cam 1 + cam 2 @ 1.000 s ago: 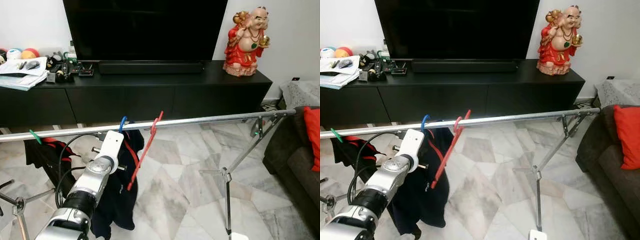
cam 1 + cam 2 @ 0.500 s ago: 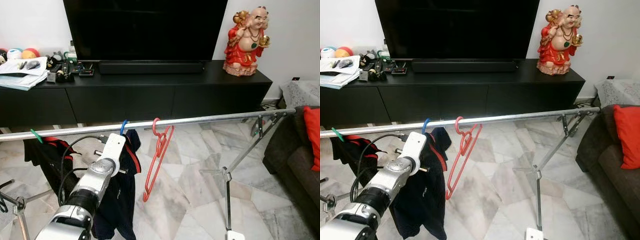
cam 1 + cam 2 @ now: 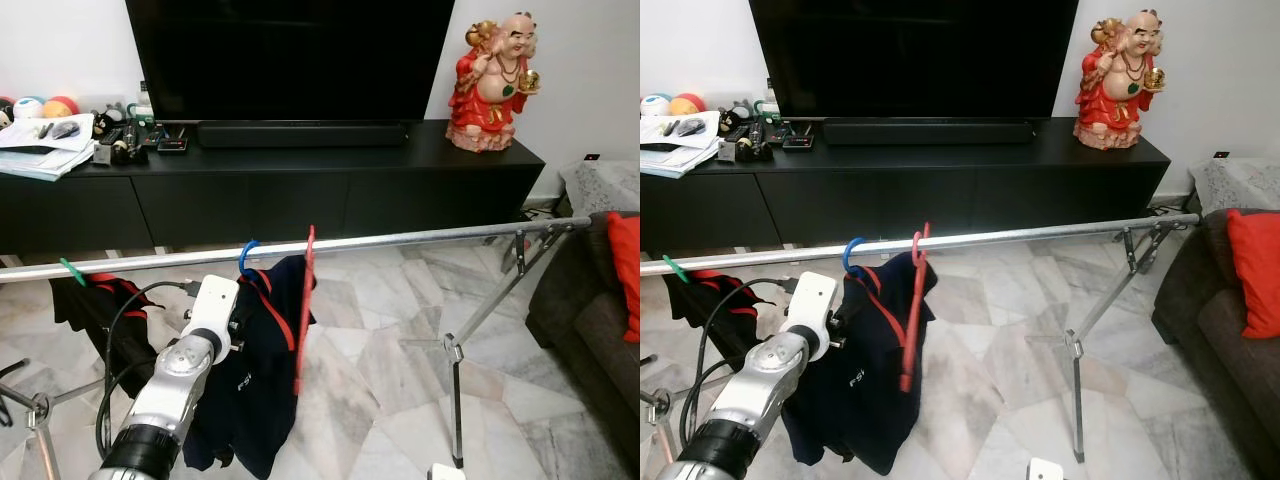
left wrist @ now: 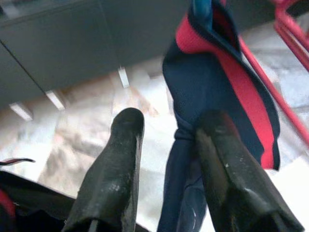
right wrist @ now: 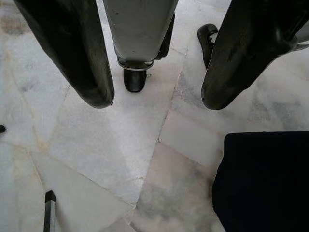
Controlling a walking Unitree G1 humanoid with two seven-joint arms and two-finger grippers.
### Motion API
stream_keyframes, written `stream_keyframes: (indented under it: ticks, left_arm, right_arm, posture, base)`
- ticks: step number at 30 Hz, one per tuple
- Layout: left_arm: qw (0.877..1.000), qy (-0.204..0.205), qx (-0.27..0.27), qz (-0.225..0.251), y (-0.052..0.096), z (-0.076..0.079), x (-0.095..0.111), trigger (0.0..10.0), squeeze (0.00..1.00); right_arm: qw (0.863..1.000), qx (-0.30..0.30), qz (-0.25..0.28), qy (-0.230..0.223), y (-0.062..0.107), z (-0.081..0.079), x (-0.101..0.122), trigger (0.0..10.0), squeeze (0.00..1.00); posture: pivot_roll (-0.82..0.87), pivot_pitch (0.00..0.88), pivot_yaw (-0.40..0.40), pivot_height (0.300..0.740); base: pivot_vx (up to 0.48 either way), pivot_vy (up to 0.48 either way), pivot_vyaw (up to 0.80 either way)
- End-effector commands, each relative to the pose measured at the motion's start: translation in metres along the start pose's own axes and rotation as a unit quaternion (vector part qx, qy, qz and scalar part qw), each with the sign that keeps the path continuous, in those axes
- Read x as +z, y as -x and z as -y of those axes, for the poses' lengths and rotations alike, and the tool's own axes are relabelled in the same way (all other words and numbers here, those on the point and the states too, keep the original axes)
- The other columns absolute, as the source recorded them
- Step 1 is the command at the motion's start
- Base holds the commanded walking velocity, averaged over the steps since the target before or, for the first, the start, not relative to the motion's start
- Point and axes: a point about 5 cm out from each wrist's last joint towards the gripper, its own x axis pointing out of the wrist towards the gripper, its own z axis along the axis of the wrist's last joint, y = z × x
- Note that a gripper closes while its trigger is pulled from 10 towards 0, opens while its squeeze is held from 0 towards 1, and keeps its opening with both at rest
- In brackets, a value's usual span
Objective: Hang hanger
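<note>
1. Left eye view: a metal rail (image 3: pixel 400 240) runs across the room on a tripod stand (image 3: pixel 455 350), rising slightly toward the robot's right. A red hanger (image 3: pixel 304 310) hangs from it by its hook, seen edge-on and empty. Just beside it on the left, a blue hanger hook (image 3: pixel 245 252) carries a navy garment (image 3: pixel 255 380) with red trim. White print on the cloth is too small to read. A green hook (image 3: pixel 70 270) sits further left over another dark garment (image 3: pixel 100 310). The left arm reaches up toward the navy garment, its gripper hidden behind the wrist.

2. Right eye view: to the right of the red hanger the rail is bare up to the stand's head, with marble floor (image 3: pixel 990 390) open beneath. A sofa with a red cushion (image 3: pixel 1258 270) edges the right side; behind stand a black TV console (image 3: pixel 940 190) and a red figurine (image 3: pixel 1120 80).

3. Left wrist view: the left gripper (image 4: pixel 166 145) has its fingers parted, holding nothing, one finger (image 4: pixel 227 169) just in front of the navy garment; whether it touches, I cannot tell.

4. Right wrist view: the right gripper (image 5: pixel 157 99) hangs over the floor, fingers spread and empty.
</note>
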Motion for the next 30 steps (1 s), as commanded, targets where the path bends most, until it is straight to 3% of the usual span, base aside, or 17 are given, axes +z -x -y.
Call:
stream_keyframes:
  ticks: [1, 2, 3, 5, 7, 8, 9, 10, 11, 14, 15, 17, 20, 24, 25, 27, 30]
  left_arm:
    - [1.0, 0.002, -0.009, 0.023, 0.005, -0.001, 0.009, 10.0, 1.0]
    - [0.999, 0.005, -0.022, 0.043, 0.018, -0.003, 0.01, 10.0, 1.0]
    - [0.999, 0.005, -0.022, 0.043, 0.018, -0.003, 0.01, 10.0, 1.0]
    - [0.998, -0.001, -0.023, 0.054, 0.036, -0.009, 0.006, 10.0, 1.0]
    - [0.999, -0.024, -0.015, 0.039, 0.048, -0.016, -0.007, 10.0, 1.0]
    - [0.999, -0.034, -0.006, 0.008, 0.059, -0.024, -0.024, 10.0, 1.0]
    - [0.999, -0.037, -0.002, -0.007, 0.063, -0.028, -0.032, 10.0, 0.9]
    - [0.999, -0.04, 0.001, -0.019, 0.067, -0.032, -0.038, 10.0, 0.9]
    - [0.998, -0.049, 0.014, -0.04, 0.073, -0.039, -0.05, 10.0, 0.0]
    - [0.989, -0.05, 0.05, -0.129, 0.096, -0.06, -0.099, 10.0, 0.0]
    - [0.988, -0.049, 0.052, -0.14, 0.098, -0.061, -0.104, 10.0, 0.0]
    - [0.984, -0.037, 0.049, -0.17, 0.102, -0.061, -0.118, 10.0, 0.0]
    - [0.972, 0.003, 0.042, -0.231, 0.101, -0.047, -0.152, 10.0, 0.0]
    - [0.967, 0.015, 0.044, -0.251, 0.096, -0.041, -0.162, 10.0, 0.0]
    - [0.959, 0.033, 0.063, -0.275, 0.093, -0.037, -0.171, 10.0, 0.0]
    - [0.956, 0.037, 0.068, -0.282, 0.093, -0.036, -0.173, 10.0, 0.0]
    - [0.938, 0.044, 0.072, -0.337, 0.099, -0.025, -0.191, 10.0, 0.0]
  right_arm:
    - [1.0, -0.008, -0.001, 0.0, 0.0, 0.002, -0.002, 10.0, 0.0]
    - [1.0, -0.015, 0.001, -0.003, 0.001, 0.017, 0.0, 10.0, 0.0]
    - [1.0, -0.015, 0.001, -0.003, 0.001, 0.017, 0.0, 10.0, 0.0]
    - [1.0, -0.029, 0.004, -0.008, 0.005, 0.043, 0.001, 10.0, 0.0]
    - [0.999, -0.035, 0.005, -0.011, 0.006, 0.05, 0.0, 10.0, 0.0]
    - [0.999, -0.038, 0.005, -0.013, 0.006, 0.052, 0.0, 10.0, 0.0]
    - [0.999, -0.039, 0.005, -0.014, 0.006, 0.053, -0.001, 10.0, 0.0]
    - [0.999, -0.04, 0.005, -0.015, 0.007, 0.054, -0.001, 10.0, 0.0]
    - [0.999, -0.04, 0.005, -0.016, 0.007, 0.054, -0.002, 10.0, 0.0]
    - [0.999, -0.041, 0.003, -0.02, 0.007, 0.054, -0.003, 10.0, 0.0]
    - [0.999, -0.041, 0.003, -0.02, 0.007, 0.054, -0.003, 10.0, 0.0]
    - [0.999, -0.041, 0.002, -0.022, 0.007, 0.054, -0.003, 10.0, 0.0]
    - [0.999, -0.04, 0.003, -0.029, 0.006, 0.048, -0.002, 10.0, 0.0]
    - [0.999, -0.037, 0.005, -0.028, 0.005, 0.043, 0.0, 10.0, 0.0]
    - [0.999, -0.033, 0.006, -0.023, 0.004, 0.04, 0.003, 10.0, 0.0]
    - [0.999, -0.033, 0.007, -0.021, 0.003, 0.039, 0.004, 10.0, 0.0]
    - [0.999, -0.027, 0.013, -0.013, 0.002, 0.034, 0.008, 10.0, 0.0]
  posture:
    - [0.1, 0.0, -0.055, 0.74]
    - [0.1, 0.0, -0.053, 0.74]
    - [0.1, 0.0, -0.053, 0.74]
    - [0.1, 0.0, -0.048, 0.74]
    - [0.1, 0.0, -0.042, 0.74]
    - [0.09, 0.0, -0.04, 0.74]
    - [0.09, 0.0, -0.037, 0.74]
    - [0.1, 0.0, -0.036, 0.74]
    - [0.1, 0.0, -0.033, 0.74]
    - [0.11, 0.0, -0.03, 0.74]
    - [0.11, 0.0, -0.03, 0.74]
    - [0.12, 0.0, -0.029, 0.74]
    - [0.12, 0.0, -0.017, 0.74]
    - [0.13, 0.0, -0.017, 0.74]
    - [0.13, 0.0, -0.015, 0.74]
    - [0.13, 0.0, -0.015, 0.74]
    - [0.11, 0.0, 0.001, 0.74]
  base:
    - [0.0, 0.0, 0.0]
    - [0.0, 0.0, 0.0]
    - [0.0, 0.0, 0.0]
    - [0.0, 0.0, 0.0]
    - [0.0, 0.0, 0.0]
    - [0.0, 0.0, 0.0]
    - [0.0, 0.0, 0.0]
    - [0.0, 0.0, 0.0]
    - [0.0, 0.0, 0.0]
    - [0.0, 0.0, 0.0]
    - [0.0, 0.0, 0.0]
    - [0.0, 0.0, 0.0]
    - [0.0, 0.0, 0.0]
    - [0.0, 0.0, 0.0]
    - [0.0, 0.0, 0.0]
    - [0.0, 0.0, 0.0]
    - [0.0, 0.0, 0.0]
